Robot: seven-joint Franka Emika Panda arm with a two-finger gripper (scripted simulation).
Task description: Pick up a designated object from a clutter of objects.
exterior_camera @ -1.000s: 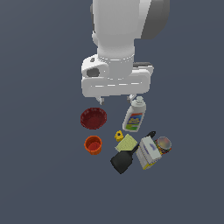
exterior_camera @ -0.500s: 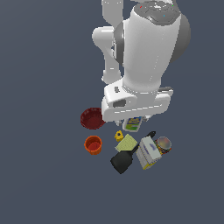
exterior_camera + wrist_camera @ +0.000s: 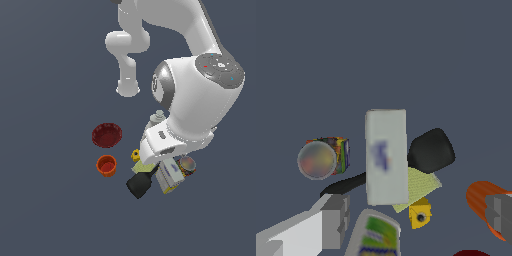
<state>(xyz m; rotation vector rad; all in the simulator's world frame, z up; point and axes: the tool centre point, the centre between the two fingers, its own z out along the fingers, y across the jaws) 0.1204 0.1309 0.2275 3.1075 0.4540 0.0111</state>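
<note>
The designated carton (image 3: 386,156) lies flat in the middle of the wrist view, white with a blurred blue mark. In the exterior view only part of it (image 3: 171,176) shows under my hand. My gripper (image 3: 418,217) is open and empty, above the clutter, with grey fingers (image 3: 335,220) at either side of the wrist view. Around the carton lie a can (image 3: 322,158), a black spatula (image 3: 431,150), a yellow sponge (image 3: 420,184), a white bottle (image 3: 374,235) and an orange cup (image 3: 482,199). The arm hides most of the bottle in the exterior view.
A dark red bowl (image 3: 106,135) and the orange cup (image 3: 106,165) sit at the exterior view's left of the clutter. A small yellow piece (image 3: 420,214) lies by the sponge. The can (image 3: 188,165) is at the exterior view's right of the carton.
The arm has come down and moved toward the exterior view's right, so my hand now hangs over the carton and covers the bottle. The objects have not moved.
</note>
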